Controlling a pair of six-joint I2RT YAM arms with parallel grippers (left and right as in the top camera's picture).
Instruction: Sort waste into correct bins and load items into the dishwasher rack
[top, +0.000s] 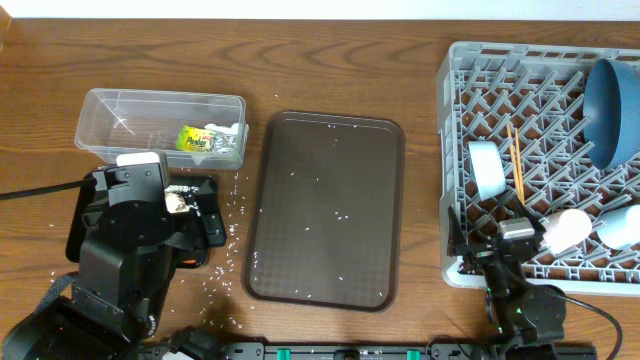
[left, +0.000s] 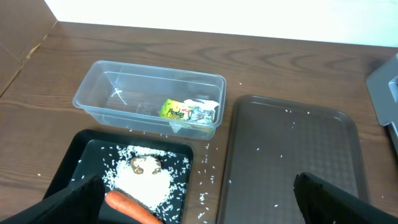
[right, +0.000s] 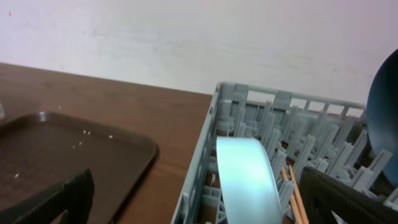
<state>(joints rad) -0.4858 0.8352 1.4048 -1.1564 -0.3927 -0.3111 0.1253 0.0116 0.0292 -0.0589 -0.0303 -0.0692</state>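
A: Left of the brown serving tray (top: 325, 205), what's where?
B: Clear tub (top: 160, 125) on the far side, crumpled yellow-green and silver wrapper (top: 205, 140) inside it. Black tray (left: 74, 168) on the near side, just beside the tub. Carrot (left: 130, 208), brown food scrap (left: 145, 164) and a heap of rice (left: 146, 182) lie in it.
A: Left gripper (left: 199, 208)?
B: Above the black tray, fingers spread wide, nothing held.
A: Right of the serving tray?
B: Dishwasher rack (top: 455, 150). Blue dish (top: 615, 110) stands on edge at the side away from the serving tray. Light-blue cup (top: 487, 167) lies on its side at the tray-side edge, two chopsticks (top: 516, 160) just beside it. Two pale vessels (top: 565, 228) sit nearer the front; can't tell bowl from cup.
A: Right gripper (right: 199, 205)?
B: At the rack's near tray-side corner, fingers wide apart, empty.
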